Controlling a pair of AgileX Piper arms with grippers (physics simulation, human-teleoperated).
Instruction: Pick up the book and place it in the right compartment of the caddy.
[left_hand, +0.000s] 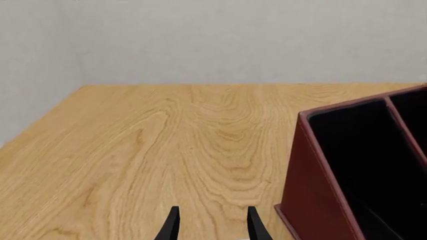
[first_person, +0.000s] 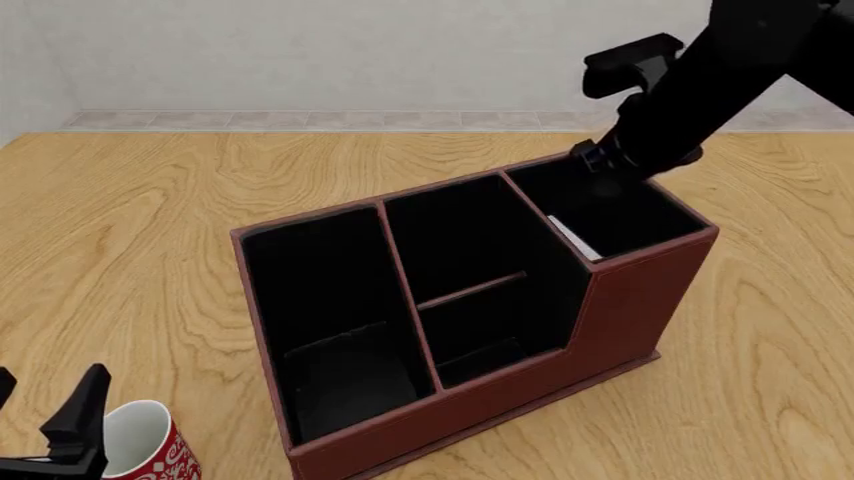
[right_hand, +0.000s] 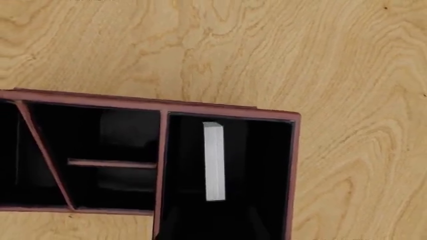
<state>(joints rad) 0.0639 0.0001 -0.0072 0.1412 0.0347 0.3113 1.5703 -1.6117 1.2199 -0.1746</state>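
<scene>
The reddish-brown caddy (first_person: 627, 310) stands mid-table; its end wall shows in the left wrist view (left_hand: 313, 190) and its rim in the right wrist view (right_hand: 200, 106). The black book (first_person: 577, 240) stands on edge inside the taller right compartment (first_person: 634, 210), only its white page edges (right_hand: 213, 160) showing. My right gripper (first_person: 597, 160) hovers just above that compartment's far end, jaws apart, holding nothing. My left gripper (left_hand: 212, 212) is open and empty, low at the table's near left (first_person: 47, 405).
A red-and-white patterned mug (first_person: 144, 445) stands beside my left gripper at the front edge. The caddy's middle section has a low crossbar (first_person: 470, 290); its left section (first_person: 334, 330) is undivided. Bare wooden table (first_person: 147, 230) lies around the caddy, with walls behind.
</scene>
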